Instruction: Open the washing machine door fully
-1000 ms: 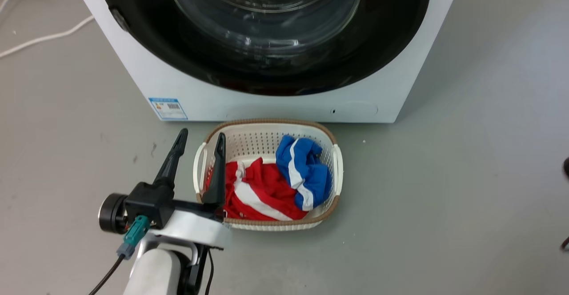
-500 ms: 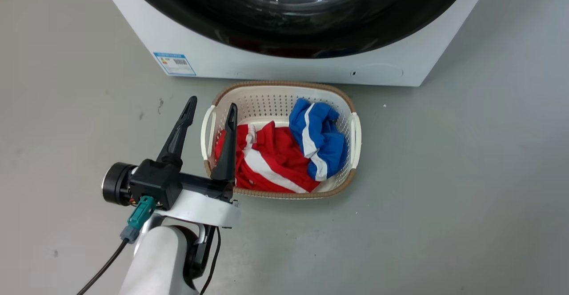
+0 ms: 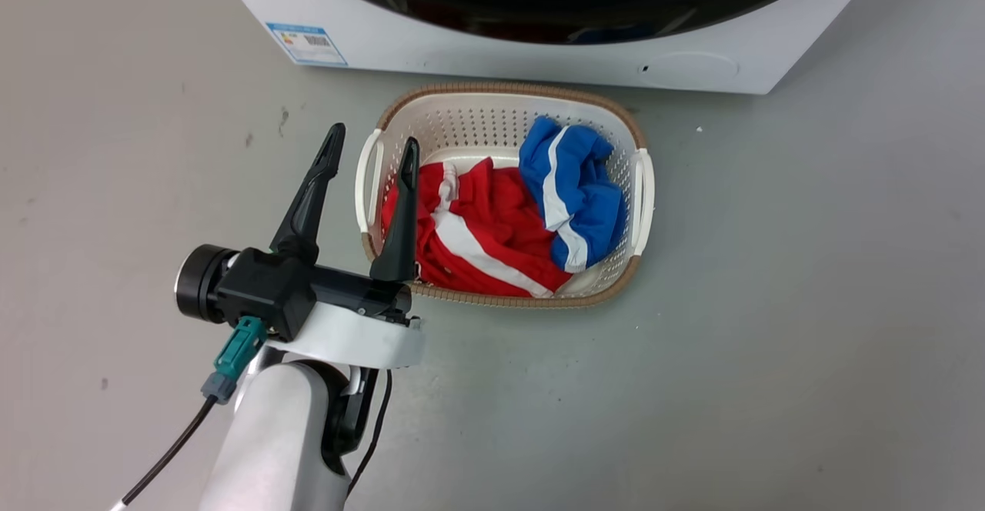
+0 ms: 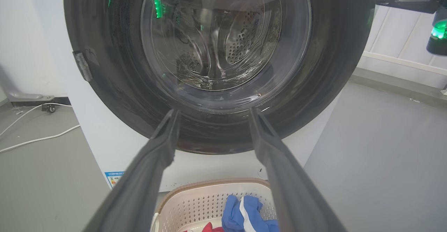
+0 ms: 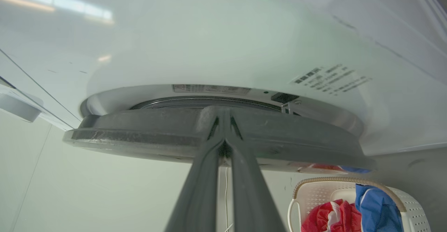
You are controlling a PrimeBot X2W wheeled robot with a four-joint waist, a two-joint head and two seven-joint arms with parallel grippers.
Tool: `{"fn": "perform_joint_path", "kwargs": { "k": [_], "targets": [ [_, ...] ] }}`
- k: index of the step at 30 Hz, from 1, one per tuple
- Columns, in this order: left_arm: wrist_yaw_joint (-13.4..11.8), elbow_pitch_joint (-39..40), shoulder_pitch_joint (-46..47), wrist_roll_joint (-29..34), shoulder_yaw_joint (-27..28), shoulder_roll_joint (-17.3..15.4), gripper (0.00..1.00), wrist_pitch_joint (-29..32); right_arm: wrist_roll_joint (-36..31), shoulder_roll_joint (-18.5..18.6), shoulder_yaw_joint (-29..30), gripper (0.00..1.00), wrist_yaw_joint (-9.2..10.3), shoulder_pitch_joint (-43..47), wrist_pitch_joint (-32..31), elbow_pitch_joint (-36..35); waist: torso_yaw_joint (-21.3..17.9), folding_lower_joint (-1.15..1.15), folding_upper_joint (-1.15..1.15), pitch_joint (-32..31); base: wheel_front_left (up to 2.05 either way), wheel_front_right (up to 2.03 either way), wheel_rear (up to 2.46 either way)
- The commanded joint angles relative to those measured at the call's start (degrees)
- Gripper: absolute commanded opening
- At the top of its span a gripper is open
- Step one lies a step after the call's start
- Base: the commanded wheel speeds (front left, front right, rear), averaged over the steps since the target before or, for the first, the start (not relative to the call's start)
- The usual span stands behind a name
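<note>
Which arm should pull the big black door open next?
Right. The right gripper is shut, tips at the rim of the washing machine door; the left gripper hangs open by the basket, away from it.

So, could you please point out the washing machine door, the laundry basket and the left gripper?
washing machine door [image 4: 223, 40]: left wrist view, on its clear glass window.
laundry basket [image 3: 646, 195]: head view, on the white handle at its right side.
left gripper [image 3: 374, 135]: head view, midway between its two fingertips.
</note>
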State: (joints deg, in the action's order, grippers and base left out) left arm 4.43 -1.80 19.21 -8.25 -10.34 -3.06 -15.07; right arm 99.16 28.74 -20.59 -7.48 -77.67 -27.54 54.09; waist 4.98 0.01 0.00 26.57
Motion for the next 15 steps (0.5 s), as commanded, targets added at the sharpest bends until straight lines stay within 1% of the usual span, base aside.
{"fn": "perform_joint_path", "kwargs": {
  "k": [1, 9, 12, 15],
  "targets": [
    [-0.33, 0.14, 0.92, 0.13, -0.1, 0.11, 1.0, -0.14, -0.19, -0.59, -0.27, 0.0, -0.02, -1.85, -0.02, 0.39, 0.38, -0.01, 0.0, 0.86, 0.0, 0.0, 0.0],
    [0.04, 0.27, 3.45, 0.86, -1.04, 0.18, 1.0, -0.14, -2.21, -1.5, -3.05, 0.0, -0.02, -7.43, -2.02, 2.05, 1.09, -0.01, 0.0, 4.17, 0.0, 0.0, 0.0],
    [-0.17, 0.24, 3.85, 0.88, -1.32, 0.2, 1.0, -0.14, -2.54, -1.72, -4.01, 0.0, -0.02, -7.51, -3.64, 1.68, 1.19, -0.01, 0.0, 4.5, 0.0, 0.0, 0.0],
    [-0.44, 0.01, 3.92, 0.38, -1.58, 0.2, 1.0, -0.14, -2.85, -1.45, -4.74, 0.0, -0.05, -6.82, -4.98, -0.11, 1.29, -0.01, 0.0, 4.41, 0.0, 0.0, 0.0]
  ]
}}
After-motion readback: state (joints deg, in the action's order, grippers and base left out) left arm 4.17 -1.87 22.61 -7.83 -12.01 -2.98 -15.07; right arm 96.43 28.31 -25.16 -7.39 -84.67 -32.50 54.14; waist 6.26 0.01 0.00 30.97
